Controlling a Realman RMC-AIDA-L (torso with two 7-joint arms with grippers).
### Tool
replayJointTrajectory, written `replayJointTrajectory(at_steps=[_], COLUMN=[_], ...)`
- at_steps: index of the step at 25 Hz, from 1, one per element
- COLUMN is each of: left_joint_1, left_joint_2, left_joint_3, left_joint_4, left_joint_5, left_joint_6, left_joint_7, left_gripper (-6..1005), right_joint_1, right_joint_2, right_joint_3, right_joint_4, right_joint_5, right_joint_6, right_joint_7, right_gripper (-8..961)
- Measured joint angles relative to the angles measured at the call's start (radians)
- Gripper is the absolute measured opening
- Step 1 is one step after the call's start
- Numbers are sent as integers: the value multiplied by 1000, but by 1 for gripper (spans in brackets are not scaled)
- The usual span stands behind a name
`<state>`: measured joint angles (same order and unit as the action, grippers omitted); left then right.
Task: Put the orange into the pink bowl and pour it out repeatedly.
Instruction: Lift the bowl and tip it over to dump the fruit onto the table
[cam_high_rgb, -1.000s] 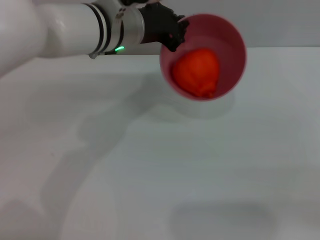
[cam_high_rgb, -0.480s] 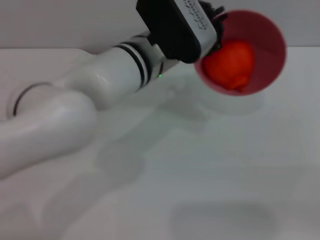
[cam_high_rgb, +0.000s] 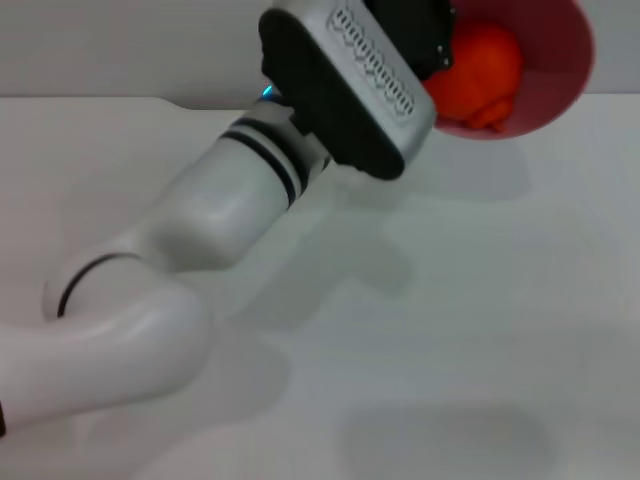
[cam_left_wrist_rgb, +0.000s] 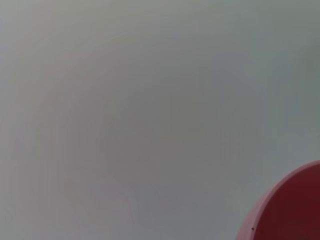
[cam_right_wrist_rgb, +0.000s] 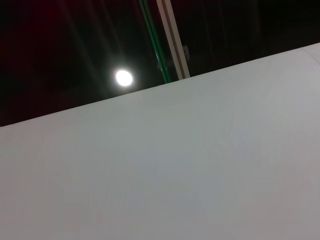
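Orange (cam_high_rgb: 484, 70) sits in pink bowl (cam_high_rgb: 555, 90) beside left tool (cam_high_rgb: 432, 45).

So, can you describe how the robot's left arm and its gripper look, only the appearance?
The left arm is a glossy white, rounded tube in segments. Black rings circle it near the wrist, a thin dark seam marks the elbow joint, and a small blue light glows beside the wrist. The wrist housing is a black and silver-grey block with a row of embossed marks. The left gripper is black. No loose cables show. The right arm is not in view.
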<state>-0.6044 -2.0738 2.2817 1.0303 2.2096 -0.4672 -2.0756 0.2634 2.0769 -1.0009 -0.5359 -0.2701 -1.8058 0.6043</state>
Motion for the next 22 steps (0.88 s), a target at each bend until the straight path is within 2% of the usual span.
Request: replayJointTrajectory(at_steps=[3, 4, 12, 22], left_joint_1=[0, 2, 26, 41], left_joint_2=[0, 0, 0, 1], left_joint_3=[0, 66, 127, 162], left_joint_4=[0, -39, -76, -105], left_joint_5=[0, 2, 68, 88], left_joint_6=[0, -147, -306, -417], left_joint_7=[0, 0, 0, 33], left_gripper=[44, 44, 43, 43], right_joint_1=[4, 6, 16, 25], right_joint_2=[0, 0, 2, 2], right_joint_3=[-1, -1, -9, -21], right_joint_4=[4, 6, 9, 10], right_joint_5=[0, -1, -1, -2], right_joint_6=[-5, -7, -9, -10], right_joint_7=[0, 0, 0, 0], right_gripper=[497, 497, 497, 497])
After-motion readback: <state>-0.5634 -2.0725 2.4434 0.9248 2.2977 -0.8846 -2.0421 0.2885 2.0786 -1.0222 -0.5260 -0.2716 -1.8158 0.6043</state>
